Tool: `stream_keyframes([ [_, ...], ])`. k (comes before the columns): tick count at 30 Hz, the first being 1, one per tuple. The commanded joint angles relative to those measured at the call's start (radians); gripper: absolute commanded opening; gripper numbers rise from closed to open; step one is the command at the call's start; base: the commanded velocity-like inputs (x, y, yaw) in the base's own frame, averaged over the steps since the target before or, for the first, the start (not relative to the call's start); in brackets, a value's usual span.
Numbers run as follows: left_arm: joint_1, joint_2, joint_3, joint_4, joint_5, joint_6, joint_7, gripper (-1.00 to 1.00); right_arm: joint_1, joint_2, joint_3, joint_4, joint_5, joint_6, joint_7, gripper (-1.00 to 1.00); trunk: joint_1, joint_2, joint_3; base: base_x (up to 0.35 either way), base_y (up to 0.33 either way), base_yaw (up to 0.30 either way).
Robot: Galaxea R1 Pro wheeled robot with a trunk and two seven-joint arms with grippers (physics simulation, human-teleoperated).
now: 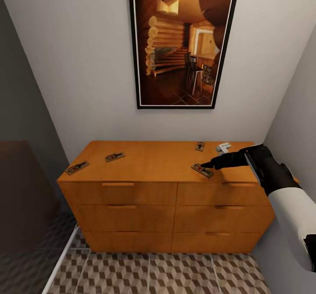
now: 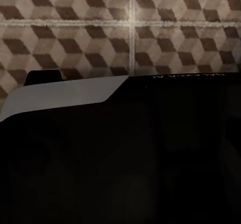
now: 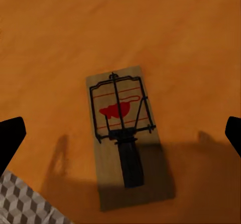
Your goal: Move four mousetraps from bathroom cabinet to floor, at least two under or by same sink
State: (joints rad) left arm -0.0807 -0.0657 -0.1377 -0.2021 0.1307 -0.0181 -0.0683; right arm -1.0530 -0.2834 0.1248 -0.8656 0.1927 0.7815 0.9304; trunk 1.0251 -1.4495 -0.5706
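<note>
Cube-pattern bathroom floor [image 2: 100, 28] above dark robot body [image 2: 120, 153] w/ white panel.

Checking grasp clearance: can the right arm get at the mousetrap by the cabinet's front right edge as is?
Probably yes. The right pincer hangs open just above that mousetrap, its fingertips wide to either side, with bare cabinet top around it and nothing between.

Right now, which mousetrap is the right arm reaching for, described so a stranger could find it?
Find the orange-brown cabinet below the framed picture. On its top, toward the right front edge, lies a mousetrap, right at the right gripper. The other three traps lie apart from the arm: two far left, one behind near the wall.
</note>
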Motion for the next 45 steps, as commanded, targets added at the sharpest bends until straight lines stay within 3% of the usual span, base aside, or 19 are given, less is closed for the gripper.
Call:
stream_keyframes([
  [1, -0.001, 0.0, -0.008, 0.0, 0.01, -0.002, -0.001, 1.0, -0.001, 0.0, 0.001, -0.001, 0.011, 0.001, 0.008, 1.0, 0.0, -0.001, -0.001, -0.013, 0.034, 0.0],
  [21, -0.001, 0.0, -0.008, 0.001, 0.01, -0.002, -0.001, 1.0, -0.001, -0.002, 0.001, 0.0, 0.014, 0.002, 0.004, 1.0, 0.0, -0.001, -0.001, -0.002, 0.006, 0.0],
  [31, -0.001, 0.0, -0.008, 0.001, 0.01, -0.002, -0.001, 1.0, -0.001, -0.025, 0.004, 0.0, 0.015, 0.002, -0.001, 1.0, 0.0, -0.001, -0.001, 0.0, 0.0, 0.0],
  [45, -0.001, 0.0, -0.008, 0.001, 0.01, -0.002, -0.001, 1.0, -0.001, -0.025, 0.006, 0.0, 0.074, 0.003, -0.001, 1.0, 0.0, -0.001, -0.001, 0.0, 0.0, 0.0],
])
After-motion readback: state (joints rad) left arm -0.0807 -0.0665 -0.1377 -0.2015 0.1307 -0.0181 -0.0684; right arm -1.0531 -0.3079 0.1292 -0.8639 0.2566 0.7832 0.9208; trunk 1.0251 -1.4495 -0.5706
